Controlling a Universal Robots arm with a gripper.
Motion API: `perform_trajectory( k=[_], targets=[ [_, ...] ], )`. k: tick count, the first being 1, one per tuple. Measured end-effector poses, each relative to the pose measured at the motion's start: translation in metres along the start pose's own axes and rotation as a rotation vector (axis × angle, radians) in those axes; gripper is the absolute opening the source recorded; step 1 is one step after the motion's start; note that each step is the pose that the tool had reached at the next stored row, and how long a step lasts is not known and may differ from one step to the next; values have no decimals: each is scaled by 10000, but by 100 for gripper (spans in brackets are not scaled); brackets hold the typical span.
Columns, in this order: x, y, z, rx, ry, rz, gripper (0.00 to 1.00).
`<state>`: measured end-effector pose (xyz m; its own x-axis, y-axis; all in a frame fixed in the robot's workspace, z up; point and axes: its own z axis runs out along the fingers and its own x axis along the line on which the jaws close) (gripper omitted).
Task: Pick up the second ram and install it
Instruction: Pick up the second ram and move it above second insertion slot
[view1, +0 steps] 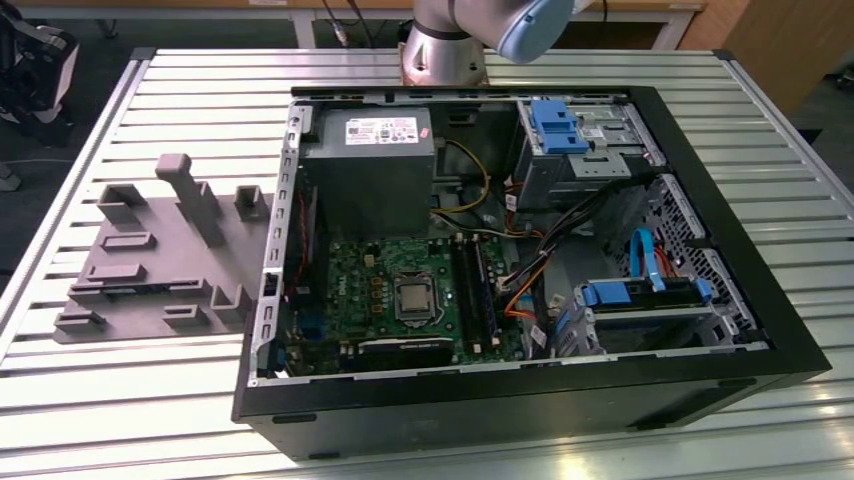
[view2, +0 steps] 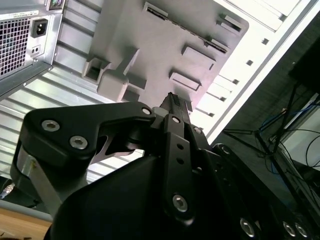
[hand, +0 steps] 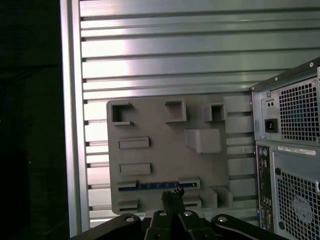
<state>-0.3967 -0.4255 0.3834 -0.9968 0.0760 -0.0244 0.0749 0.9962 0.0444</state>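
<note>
Gripper (hand: 172, 195), jaws pressed together and empty, points down toward the second ram (hand: 156, 186), a thin blue-green stick standing on edge in a slot of the grey holder (hand: 160, 150). It is probably light, stiff and fragile, and best pinched across its flat faces at mid-length. Beyond lie the slatted table (hand: 150, 60) and the computer case (hand: 292, 160).
</note>
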Motion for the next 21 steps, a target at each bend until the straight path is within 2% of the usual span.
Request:
perform_trajectory(
  k=[2,11,14,19,21],
  targets=[
    [1,0,0,-3,5,-117,13],
    [6,-2,6,-39,70,-1604,13],
    [38,-5,9,-37,85,-1697,13],
    [39,-7,10,-36,87,-1698,13],
    [40,-7,11,-36,93,-1831,13]
  ],
)
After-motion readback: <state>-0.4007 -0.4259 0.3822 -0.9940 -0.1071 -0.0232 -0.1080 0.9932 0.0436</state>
